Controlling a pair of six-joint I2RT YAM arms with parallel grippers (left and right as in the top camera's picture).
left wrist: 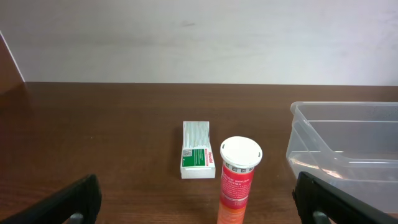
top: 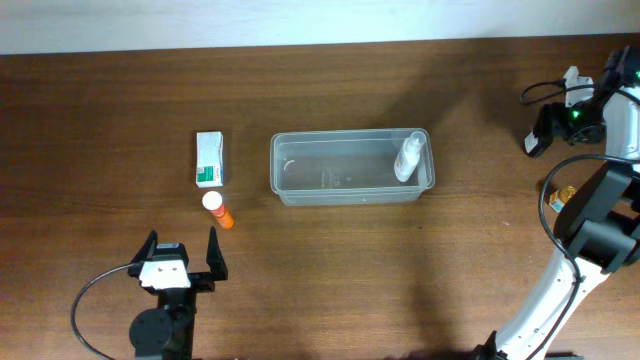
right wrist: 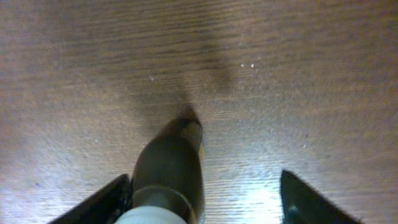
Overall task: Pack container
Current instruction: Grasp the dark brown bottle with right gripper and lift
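The clear container [top: 285, 190] sits mid-table, and a white bottle [top: 408, 158] leans in its right end. To its left lie a green-and-white box [top: 209, 159] and an orange tube with a white cap [top: 217, 207]. My left gripper [top: 182, 250] is open just in front of the tube [left wrist: 237, 180], with the box [left wrist: 197, 157] behind it and the container's corner [left wrist: 311, 134] at the right. My right gripper [right wrist: 204, 180] is open around a dark brown bottle with a pale cap [right wrist: 171, 168]. Its left finger [right wrist: 109, 202] is against the bottle; its right finger [right wrist: 305, 199] stands apart.
The right arm [top: 590, 215] stands at the table's right edge, with cables looping beside it and a small amber thing [top: 563, 194] next to it. A pale wall runs along the table's far edge [left wrist: 199, 83].
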